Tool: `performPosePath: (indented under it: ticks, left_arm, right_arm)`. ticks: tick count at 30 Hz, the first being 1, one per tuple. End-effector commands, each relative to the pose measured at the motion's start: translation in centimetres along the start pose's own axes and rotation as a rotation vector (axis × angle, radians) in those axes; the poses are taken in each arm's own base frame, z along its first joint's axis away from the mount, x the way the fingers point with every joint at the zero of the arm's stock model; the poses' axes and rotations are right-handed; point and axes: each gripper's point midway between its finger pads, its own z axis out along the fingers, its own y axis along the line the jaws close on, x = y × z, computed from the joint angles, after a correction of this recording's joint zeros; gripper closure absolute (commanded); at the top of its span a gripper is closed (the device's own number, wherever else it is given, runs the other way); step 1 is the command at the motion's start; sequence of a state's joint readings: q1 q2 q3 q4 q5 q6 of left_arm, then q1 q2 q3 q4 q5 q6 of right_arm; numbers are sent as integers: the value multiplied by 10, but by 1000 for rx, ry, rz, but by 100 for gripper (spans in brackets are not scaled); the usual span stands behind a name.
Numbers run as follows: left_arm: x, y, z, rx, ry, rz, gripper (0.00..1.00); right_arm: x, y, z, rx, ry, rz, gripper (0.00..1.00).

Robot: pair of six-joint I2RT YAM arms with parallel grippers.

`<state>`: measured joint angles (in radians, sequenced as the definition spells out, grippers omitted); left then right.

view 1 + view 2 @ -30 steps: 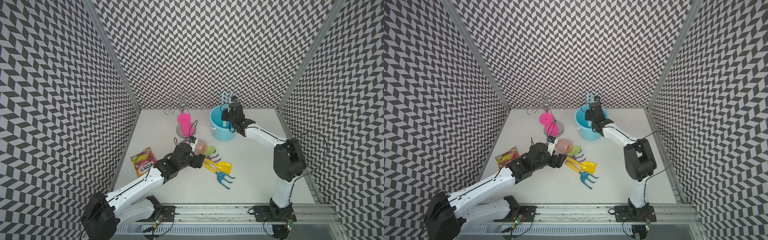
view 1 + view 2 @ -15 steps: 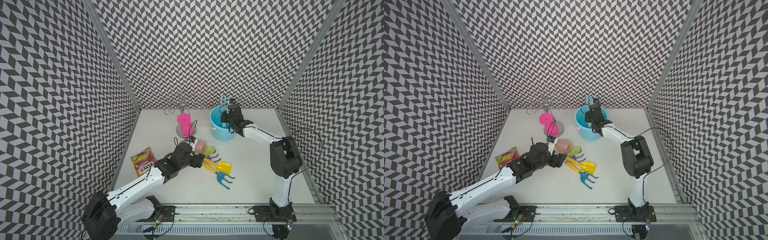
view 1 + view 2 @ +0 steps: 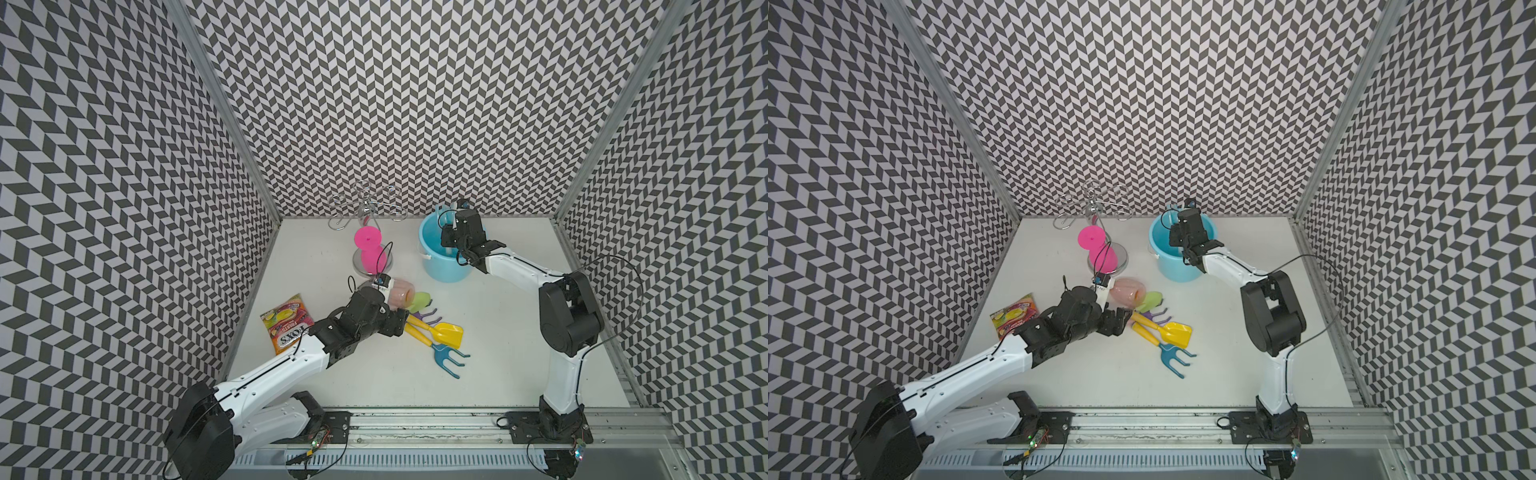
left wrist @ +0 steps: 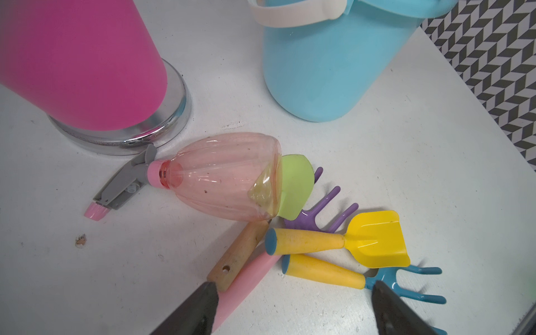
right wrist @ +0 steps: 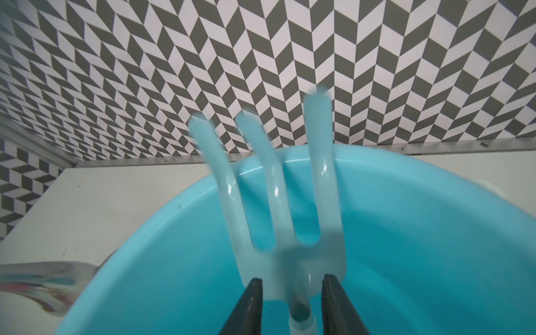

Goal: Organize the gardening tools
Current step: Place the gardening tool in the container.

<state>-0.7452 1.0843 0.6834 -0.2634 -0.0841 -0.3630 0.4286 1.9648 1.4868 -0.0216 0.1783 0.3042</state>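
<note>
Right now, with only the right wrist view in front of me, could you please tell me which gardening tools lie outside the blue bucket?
Observer: Four hand tools lie bunched on the table: the yellow shovel, blue rake, purple fork and green trowel.
Operator: Thank you. Is the spray bottle with them?
Observer: Yes, the spray bottle lies on its side, with its base over the green trowel's blade.
Operator: And where is the left end effector?
Observer: The left end effector is open and well above the handle ends of that bunch, holding nothing.
</note>
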Motion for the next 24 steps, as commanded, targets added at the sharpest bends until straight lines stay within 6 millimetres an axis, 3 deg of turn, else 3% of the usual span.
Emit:
performPosePath:
  ticks: [1,10,17,20,24]
  left_arm:
    - [-5,2,-2,-7,-22,-15,15]
    - [-9,2,-3,-4,-30,-12,14]
    - [-12,4,-3,8,-31,-17,14]
    - [-11,6,0,6,-23,-25,14]
    - [-9,10,4,5,-14,-53,14]
  right_arm:
    - [-13,1,-1,-4,-39,-1,54]
    - [-63,12,-33,-39,-150,11,50]
    - [-105,16,-88,-69,-233,27,44]
    - [-108,19,-113,-103,-225,33,44]
    - [-83,29,-145,-221,-165,26,44]
